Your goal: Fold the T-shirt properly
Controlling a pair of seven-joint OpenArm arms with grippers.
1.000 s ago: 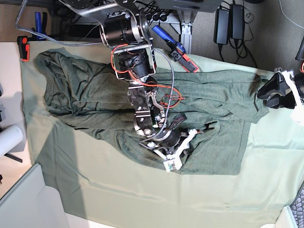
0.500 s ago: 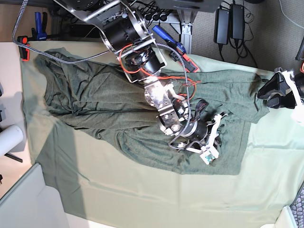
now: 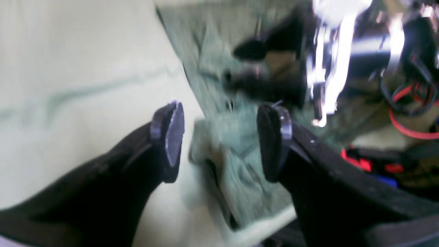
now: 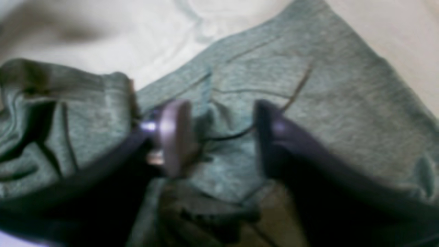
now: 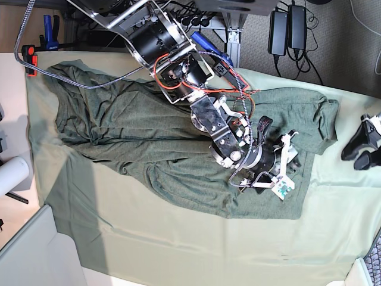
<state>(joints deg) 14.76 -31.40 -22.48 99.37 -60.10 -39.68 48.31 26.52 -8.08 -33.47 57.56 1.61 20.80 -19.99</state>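
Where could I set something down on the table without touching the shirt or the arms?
Free: the pale cloth between the T-shirt and the near table edge, and beside the left hand. Crowded: mid-shirt, under the right hand.

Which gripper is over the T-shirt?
The right gripper: it hangs open over the T-shirt. The left gripper is off it, beside its edge.

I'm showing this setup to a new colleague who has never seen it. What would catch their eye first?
First the right arm, reaching out from the top of the base view across the dark T-shirt, its right gripper open well above the fabric. The shirt lies rumpled on a pale green tablecloth. At the right edge, the left gripper waits open beside the shirt's edge.
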